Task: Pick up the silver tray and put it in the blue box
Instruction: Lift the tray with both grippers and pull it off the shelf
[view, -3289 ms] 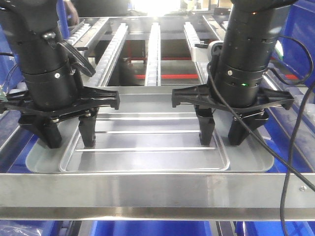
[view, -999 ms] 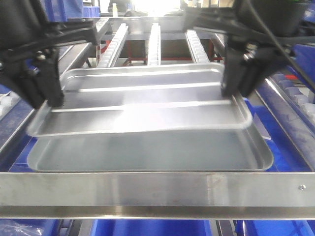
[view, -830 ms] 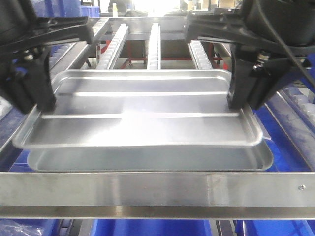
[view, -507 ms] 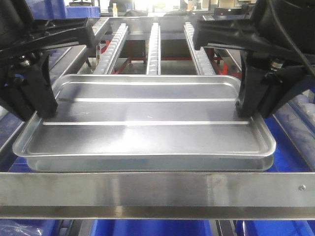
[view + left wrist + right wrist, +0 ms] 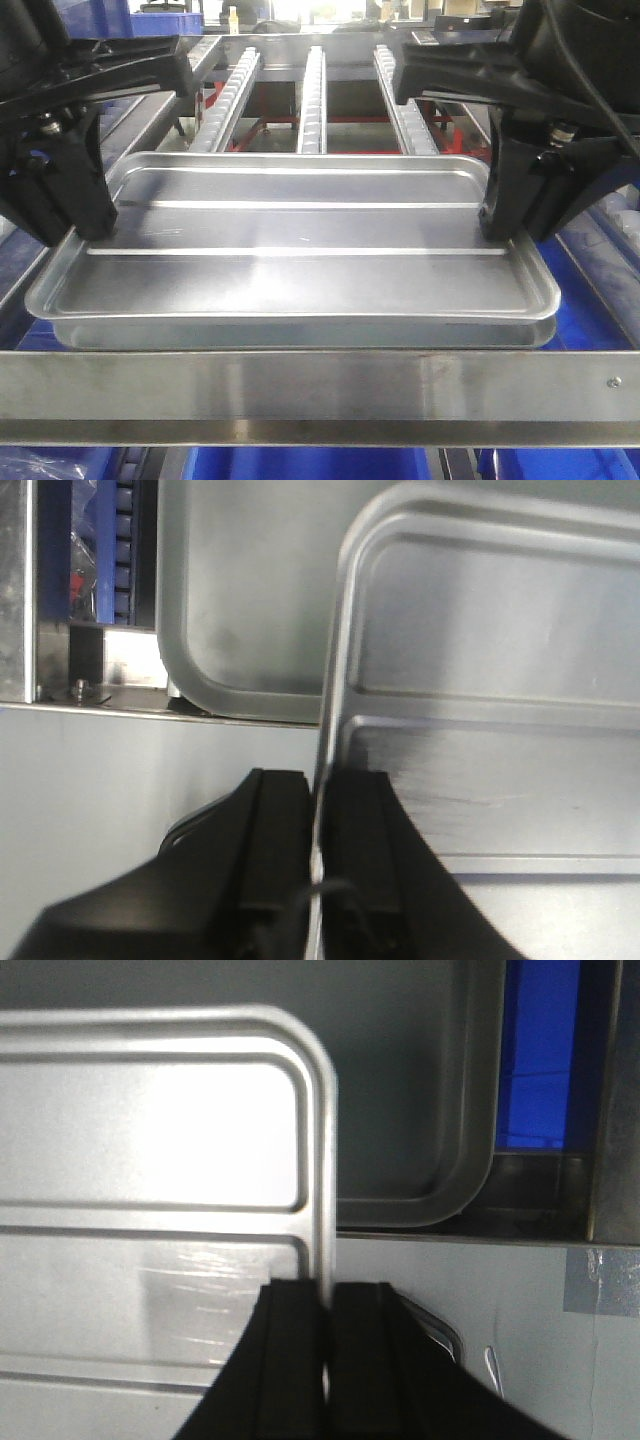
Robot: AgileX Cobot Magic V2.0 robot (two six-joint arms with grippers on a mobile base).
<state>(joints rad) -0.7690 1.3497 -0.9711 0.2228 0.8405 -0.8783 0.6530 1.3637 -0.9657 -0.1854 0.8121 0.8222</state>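
Observation:
The silver tray (image 5: 290, 270) hangs level between my two grippers, lifted just above a second, identical tray (image 5: 300, 333). My left gripper (image 5: 88, 225) is shut on its left rim; in the left wrist view the rim (image 5: 332, 680) runs between the black fingers (image 5: 282, 820). My right gripper (image 5: 505, 225) is shut on the right rim; in the right wrist view the rim (image 5: 325, 1160) sits between its fingers (image 5: 295, 1330). Blue crate plastic (image 5: 600, 300) shows at the right and below the front rail. The crate's rim and inside are hidden.
A flat steel rail (image 5: 320, 390) with a screw (image 5: 614, 381) crosses the front, just below the tray's near edge. Roller conveyor rails (image 5: 312, 95) run back behind the tray. The lower tray also shows in the wrist views (image 5: 250, 600) (image 5: 400, 1090).
Both grippers, open over the stacked trays at first, have shut on the top tray's rims and lifted it. It came towards the camera and levelled; it has been almost still for the last half second.

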